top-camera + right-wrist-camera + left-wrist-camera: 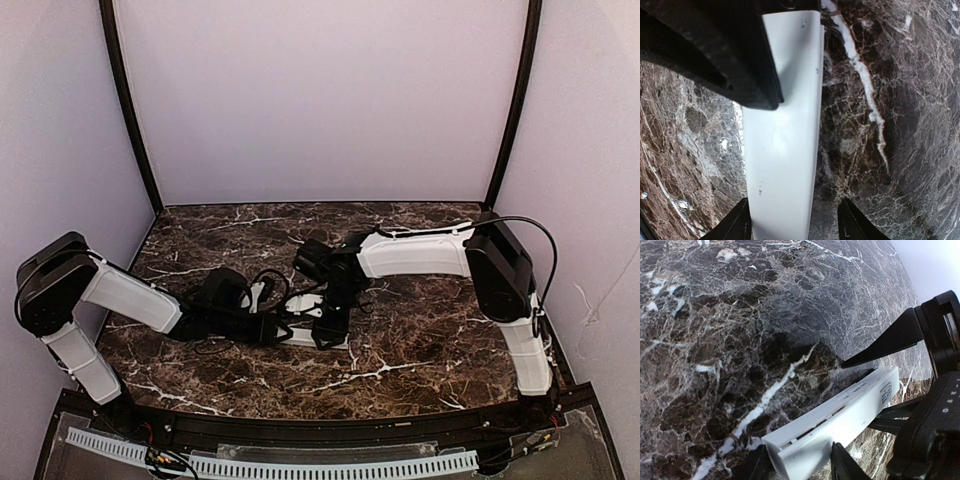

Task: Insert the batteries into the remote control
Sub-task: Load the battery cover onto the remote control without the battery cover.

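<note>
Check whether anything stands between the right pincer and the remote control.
Nothing visible does. The remote control lies between the open fingers of the right pincer; the left pincer grips its other end.

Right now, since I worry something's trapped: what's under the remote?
Marble table shows along both sides of the remote. The strip directly beneath it is covered, so anything there can't be seen.

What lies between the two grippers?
The remote: the left gripper holds one end, and the right gripper straddles the other. This is clearest in the left wrist view.
</note>
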